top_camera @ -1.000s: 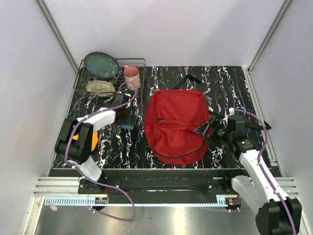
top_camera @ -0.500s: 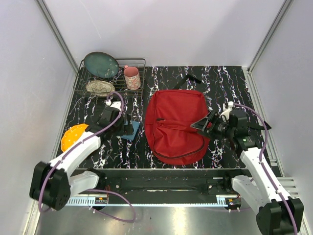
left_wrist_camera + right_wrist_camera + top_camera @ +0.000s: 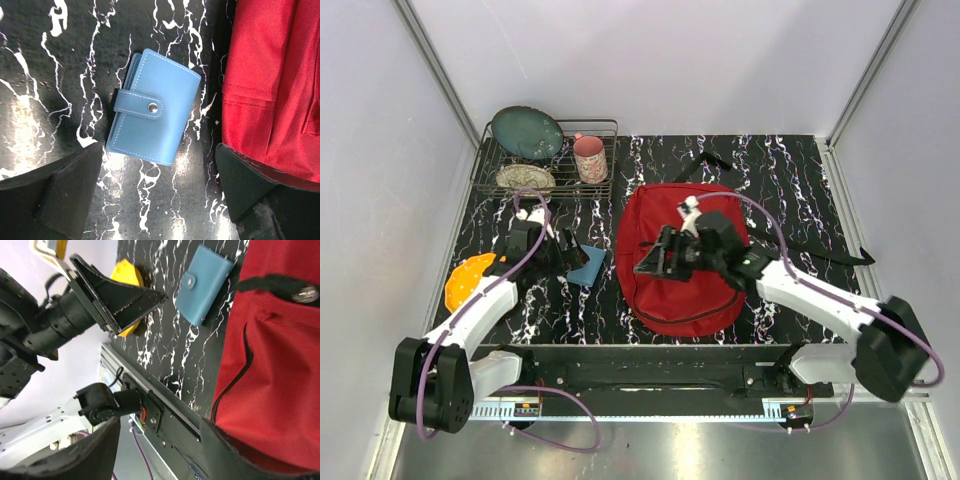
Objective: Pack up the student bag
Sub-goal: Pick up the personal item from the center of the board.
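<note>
The student bag was matt red woven cloth with a fine diagonal grain; its strap and zip line were duller black webbing. At nine o'clock from it, the wallet looked like smooth blue leather or imitation, softly sheened, with pale stitching and a shiny metal snap on its tab. The table was black with white marble veining, glossy enough to throw glare beneath my left gripper. Its fingers were matt black plastic, and my right gripper matched. At eleven o'clock on the table, the rack was thin metal wire, holding a glazed teal plate and a glossy pink mug.
</note>
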Robot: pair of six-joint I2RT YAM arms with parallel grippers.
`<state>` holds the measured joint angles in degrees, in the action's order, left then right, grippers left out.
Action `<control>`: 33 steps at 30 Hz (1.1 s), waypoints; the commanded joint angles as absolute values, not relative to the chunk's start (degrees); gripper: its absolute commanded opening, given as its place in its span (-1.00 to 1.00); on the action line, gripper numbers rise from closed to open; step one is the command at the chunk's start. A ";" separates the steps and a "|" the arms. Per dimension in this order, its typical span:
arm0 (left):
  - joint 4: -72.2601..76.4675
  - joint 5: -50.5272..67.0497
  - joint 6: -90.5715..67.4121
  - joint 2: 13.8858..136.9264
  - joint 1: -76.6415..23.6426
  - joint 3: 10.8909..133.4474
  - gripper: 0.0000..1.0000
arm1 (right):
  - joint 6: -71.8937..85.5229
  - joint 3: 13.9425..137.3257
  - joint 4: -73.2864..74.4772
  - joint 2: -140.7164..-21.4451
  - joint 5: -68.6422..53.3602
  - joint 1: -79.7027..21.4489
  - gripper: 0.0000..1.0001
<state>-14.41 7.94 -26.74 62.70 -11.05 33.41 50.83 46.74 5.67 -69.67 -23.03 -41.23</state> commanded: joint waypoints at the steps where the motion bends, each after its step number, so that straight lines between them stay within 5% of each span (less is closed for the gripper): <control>1: -5.46 14.67 -31.02 60.91 -9.85 30.77 0.98 | 53.26 52.81 0.53 -77.94 -15.22 -45.87 0.39; 7: -3.43 14.07 -32.96 57.22 -8.97 27.25 0.98 | 59.94 53.78 -12.99 -89.28 -14.25 -49.21 0.28; 17: -5.19 12.92 -30.50 63.10 -6.42 30.67 0.98 | 60.38 66.00 -9.31 -103.79 -8.97 -51.86 0.25; 33: 11.67 22.58 -37.00 73.30 -1.94 26.02 0.93 | 65.48 74.87 -6.77 -119.44 -2.64 -52.12 0.24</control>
